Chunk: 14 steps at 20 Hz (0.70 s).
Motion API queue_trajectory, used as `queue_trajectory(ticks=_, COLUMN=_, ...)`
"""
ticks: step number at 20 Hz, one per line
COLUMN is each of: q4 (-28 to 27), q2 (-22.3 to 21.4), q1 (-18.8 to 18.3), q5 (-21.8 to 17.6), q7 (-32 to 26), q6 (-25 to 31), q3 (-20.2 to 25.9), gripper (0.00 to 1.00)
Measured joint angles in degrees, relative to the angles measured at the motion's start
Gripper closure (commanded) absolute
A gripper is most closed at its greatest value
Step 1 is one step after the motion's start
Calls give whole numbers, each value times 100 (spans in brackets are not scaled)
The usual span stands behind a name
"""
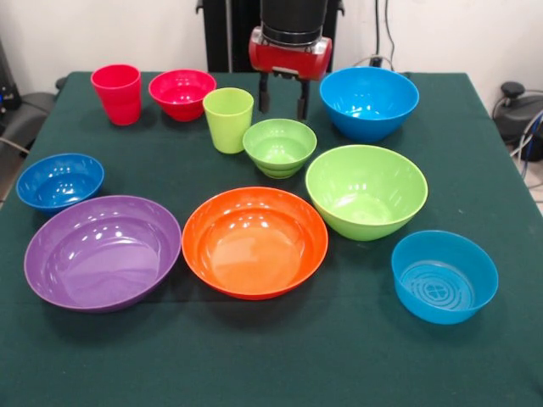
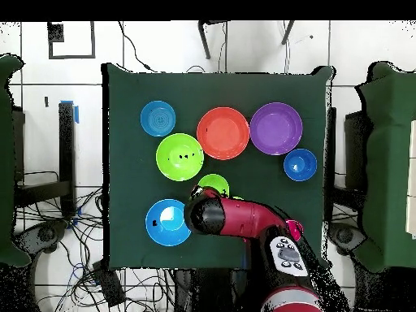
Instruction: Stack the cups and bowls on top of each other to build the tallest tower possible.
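My gripper hangs open and empty over the table's far middle, between the lime-green tumbler and a bright blue bowl, just behind the small ribbed lime bowl. The red tumbler and the small red bowl stand at the far left. The small dark-blue bowl is at the left edge. The teal-blue bowl is at the near right. No tower shows; every piece stands alone. In the overhead view the arm hides the gripper and most cups.
A purple bowl, an orange bowl and a big lime bowl fill the table's near middle. They also show in the overhead view: purple, orange, lime. The green cloth covers the table.
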Motion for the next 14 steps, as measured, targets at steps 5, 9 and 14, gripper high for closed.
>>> queue_trajectory(ticks=5, q4=0, q2=-113, q1=1, q5=-1, q7=0, q6=20, q3=-8, gripper=0)
queue_trajectory(ticks=9, q4=1, q2=-148, q1=-1, q5=-30, q7=0, q6=53, q3=-24, gripper=0)
queue_trajectory(ticks=14, q4=2, q2=-205, q1=-30, q5=-132, q7=0, q6=86, q3=-26, gripper=0)
